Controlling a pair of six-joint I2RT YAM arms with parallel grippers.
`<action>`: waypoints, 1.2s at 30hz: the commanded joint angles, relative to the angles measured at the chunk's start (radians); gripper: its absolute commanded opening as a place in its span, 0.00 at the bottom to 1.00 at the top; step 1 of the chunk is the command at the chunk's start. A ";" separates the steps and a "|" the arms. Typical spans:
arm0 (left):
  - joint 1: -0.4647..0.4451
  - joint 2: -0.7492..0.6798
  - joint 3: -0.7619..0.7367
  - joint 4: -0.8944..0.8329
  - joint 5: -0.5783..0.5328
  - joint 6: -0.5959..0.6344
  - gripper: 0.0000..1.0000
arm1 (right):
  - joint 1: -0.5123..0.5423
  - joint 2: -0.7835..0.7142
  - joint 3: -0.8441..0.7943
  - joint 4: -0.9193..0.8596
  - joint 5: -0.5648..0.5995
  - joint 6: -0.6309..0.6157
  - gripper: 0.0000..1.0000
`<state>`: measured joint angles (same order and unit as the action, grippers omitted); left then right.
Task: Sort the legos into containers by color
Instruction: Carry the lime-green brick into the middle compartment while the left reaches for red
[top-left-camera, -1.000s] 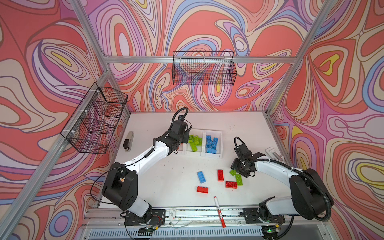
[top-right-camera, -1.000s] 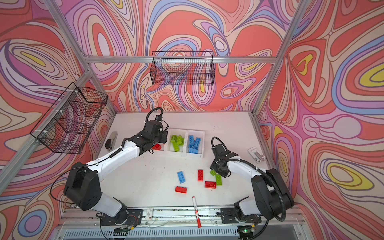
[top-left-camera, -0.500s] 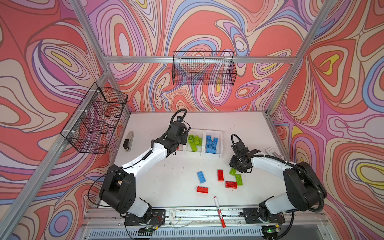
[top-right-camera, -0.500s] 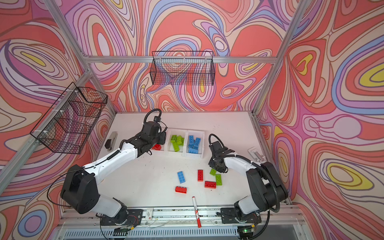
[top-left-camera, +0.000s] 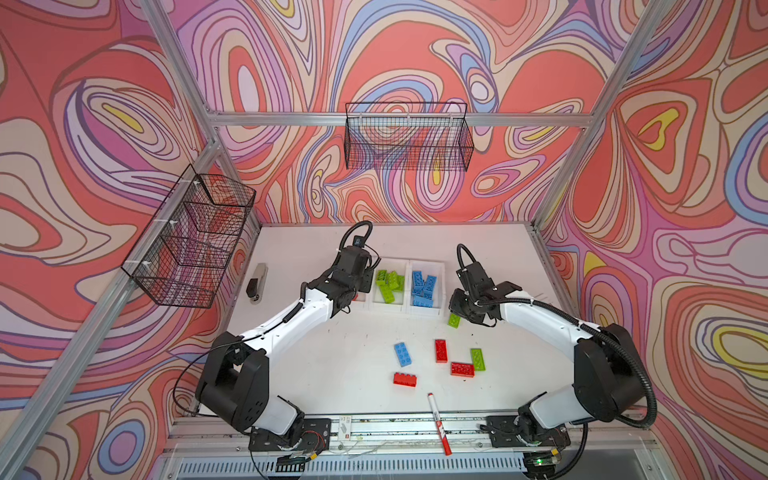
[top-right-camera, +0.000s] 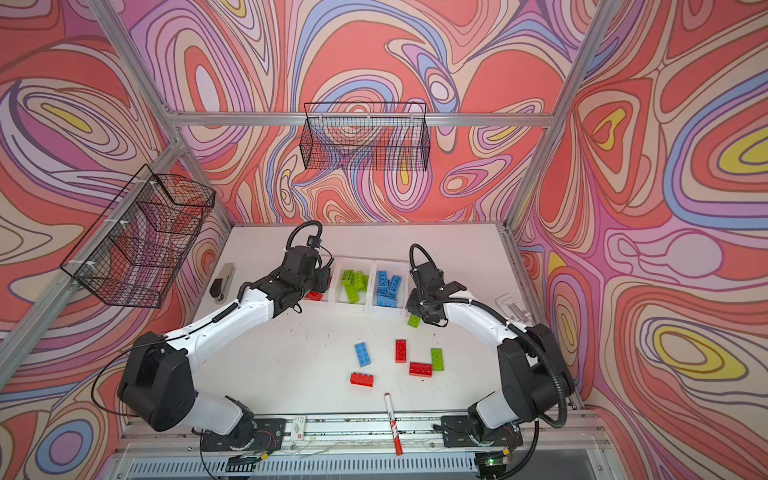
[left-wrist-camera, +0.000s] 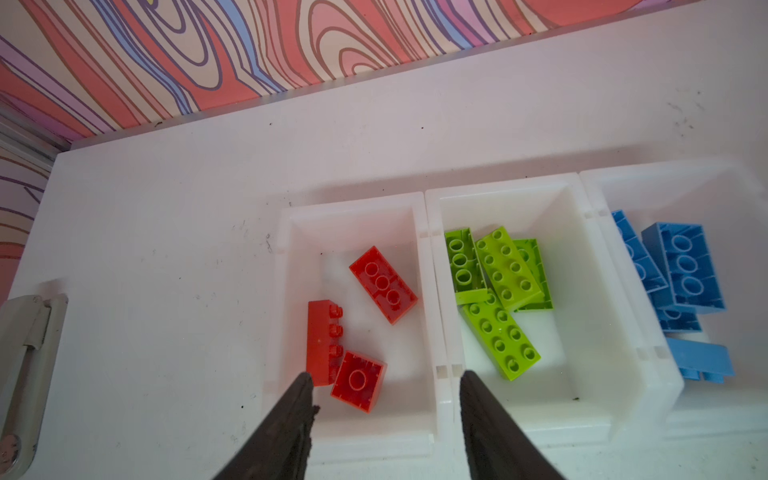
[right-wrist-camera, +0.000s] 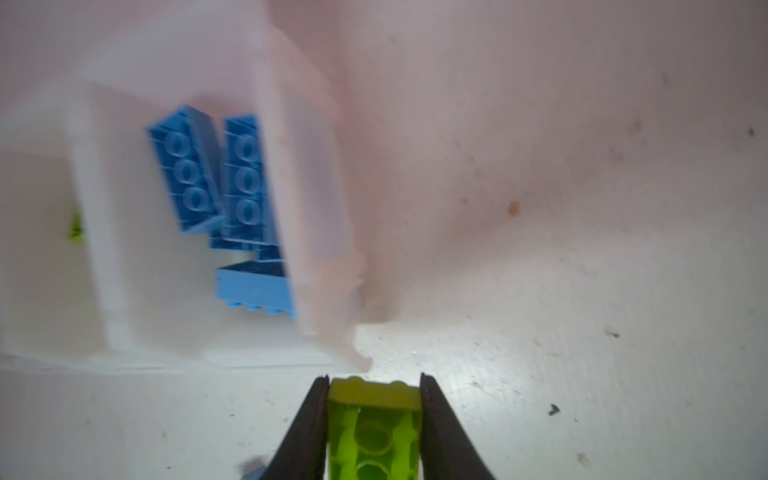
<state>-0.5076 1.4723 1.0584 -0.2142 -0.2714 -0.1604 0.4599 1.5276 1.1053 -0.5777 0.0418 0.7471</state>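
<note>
Three joined white containers (left-wrist-camera: 353, 205) sit mid-table, holding red legos (left-wrist-camera: 383, 284), green legos (left-wrist-camera: 498, 291) and blue legos (left-wrist-camera: 681, 270), one color each. My left gripper (left-wrist-camera: 384, 376) hangs open and empty over the red bin's near edge. My right gripper (right-wrist-camera: 374, 380) is shut on a lime green lego (top-left-camera: 454, 320) (top-right-camera: 414, 320), just in front of the blue bin's (top-left-camera: 424, 286) near right corner. On the table lie a blue lego (top-left-camera: 403, 354), three red ones (top-left-camera: 441, 350) (top-left-camera: 462, 369) (top-left-camera: 404, 379) and a green one (top-left-camera: 477, 359).
A red-and-white marker pen (top-left-camera: 438, 422) lies at the front edge. A grey stapler-like object (top-left-camera: 257, 280) sits at the left. Black wire baskets hang on the back wall (top-left-camera: 407, 141) and left wall (top-left-camera: 189, 241). A small clear object (top-right-camera: 513, 305) lies at the right edge.
My right gripper closed on a green lego among the loose bricks and carried it back and left toward the bins. My left gripper stayed open over the red bin.
</note>
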 joint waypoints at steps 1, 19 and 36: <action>0.007 -0.050 -0.035 -0.041 -0.011 0.056 0.59 | 0.019 0.045 0.108 0.023 0.017 -0.098 0.24; -0.083 -0.526 -0.349 -0.198 0.494 0.455 0.62 | 0.114 0.572 0.629 0.179 -0.169 -0.210 0.32; -0.340 -0.293 -0.272 -0.233 0.530 0.627 0.65 | 0.083 0.455 0.492 0.236 -0.100 -0.199 0.60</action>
<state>-0.8181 1.1618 0.7444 -0.4232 0.2256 0.4141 0.5644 2.0502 1.6318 -0.3714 -0.0921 0.5434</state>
